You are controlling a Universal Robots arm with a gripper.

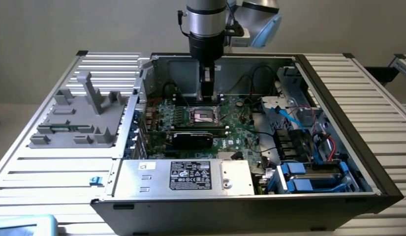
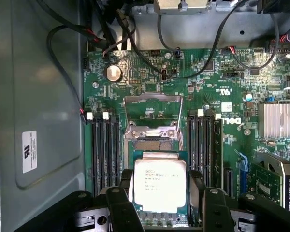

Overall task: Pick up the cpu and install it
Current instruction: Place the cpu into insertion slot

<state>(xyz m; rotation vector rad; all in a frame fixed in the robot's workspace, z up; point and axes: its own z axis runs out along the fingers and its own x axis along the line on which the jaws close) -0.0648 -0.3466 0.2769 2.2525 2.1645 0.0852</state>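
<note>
The cpu (image 2: 159,180), its print unreadable, lies over the socket (image 2: 137,162) on the DELL-marked motherboard (image 2: 229,121). The gripper (image 2: 161,192) straddles it; its jaws hold it.

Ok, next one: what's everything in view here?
table: one, pale slatted metal, under everything
computer case: one, black and grey, open-topped, on the table
tray: one, grey, on the table, the exterior view's left of the case
circuit board: one, green, inside the case
socket: one, metal-framed, mid-board
cpu: one, silver, held over the socket
graphics card: one, black, beside the socket
power supply: one, silver with black label, case edge nearest exterior camera
coin battery: one, silver, on the board
arm: one, silver and black, reaching into the case
gripper: one, black, closed on the cpu
</note>
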